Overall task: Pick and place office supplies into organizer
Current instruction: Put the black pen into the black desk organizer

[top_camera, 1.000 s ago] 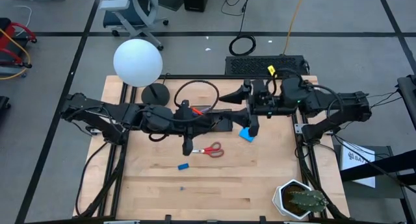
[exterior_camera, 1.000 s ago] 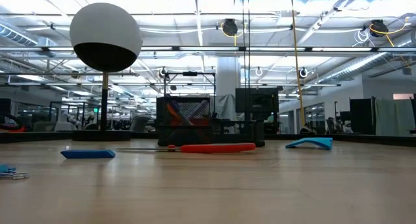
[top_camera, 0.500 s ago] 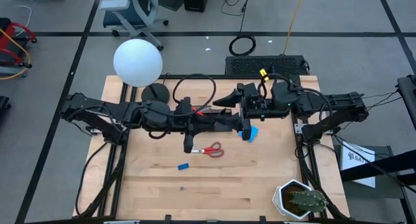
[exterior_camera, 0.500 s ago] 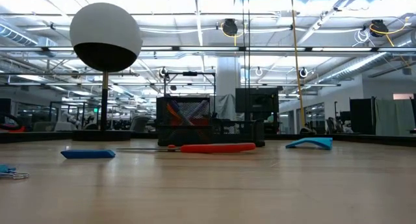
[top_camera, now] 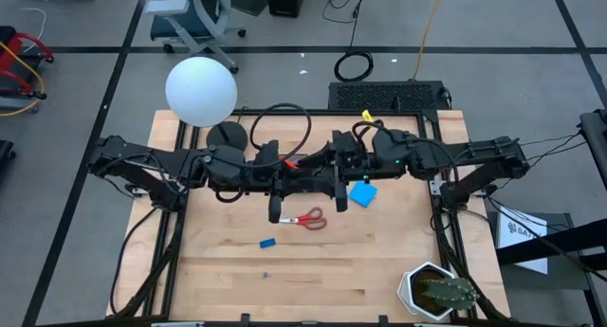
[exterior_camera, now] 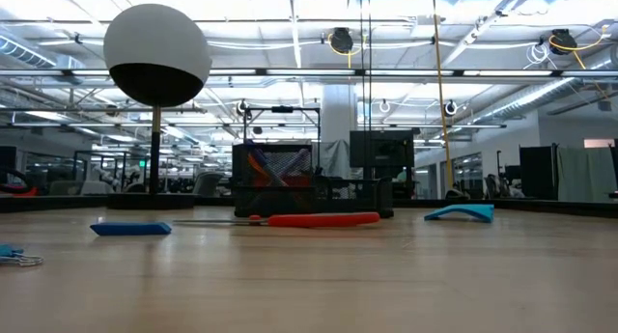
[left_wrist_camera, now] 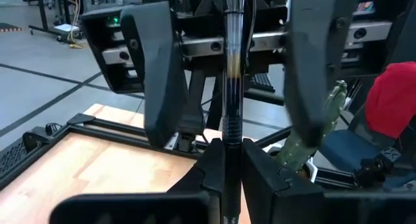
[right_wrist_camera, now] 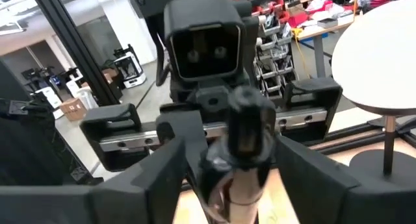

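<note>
Right pincer [top_camera: 327, 166] nearer; one pen [left_wrist_camera: 232, 94].

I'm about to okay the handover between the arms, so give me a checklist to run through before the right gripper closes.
1. Left gripper clamped on the pen: ok.
2. Right gripper open: ok.
3. Right fingers one on each side of the pen, a gap on both sides: ok.
4. Pen roughly centred between them: ok.
5. Organizer upright on the table: ok.
6. Free slot in the organizer for the pen: cannot tell.
</note>
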Controlling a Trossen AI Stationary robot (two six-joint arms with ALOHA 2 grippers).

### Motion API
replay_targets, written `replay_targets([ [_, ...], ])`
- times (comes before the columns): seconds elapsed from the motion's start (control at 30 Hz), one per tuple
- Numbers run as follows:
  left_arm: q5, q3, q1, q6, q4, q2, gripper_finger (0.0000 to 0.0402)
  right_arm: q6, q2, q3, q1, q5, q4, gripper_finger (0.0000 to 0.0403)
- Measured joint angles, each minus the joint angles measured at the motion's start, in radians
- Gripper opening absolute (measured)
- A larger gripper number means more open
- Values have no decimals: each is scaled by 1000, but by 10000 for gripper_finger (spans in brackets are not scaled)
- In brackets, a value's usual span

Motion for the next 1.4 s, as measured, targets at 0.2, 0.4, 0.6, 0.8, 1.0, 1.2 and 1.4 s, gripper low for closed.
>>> replay_targets([
  [0.2, 8, 0, 0, -6, -2, 0, 34, -9, 4, 0, -5, 1, 36, 111],
  [0.4, 8, 0, -2, -22, -3, 0, 30, -28, 4, 0, -8, 2, 35, 12],
  [0.6, 9, 0, -2, -28, -4, 0, 40, -10, 4, 0, -8, -2, 35, 6],
  [0.8, 43, 0, -2, -28, -12, 0, 76, 1, 4, 0, -8, -10, 35, 5],
  [1.0, 45, -1, -3, -36, -64, -13, 83, 1, 4, 0, -8, -16, 35, 4],
  [1.2, 4, -1, -1, -45, -111, -59, 85, 2, 4, 0, -8, -29, 35, 4],
  [1.4, -80, -1, 0, -34, -173, -135, 85, 0, 0, 0, -28, -30, 13, 4],
])
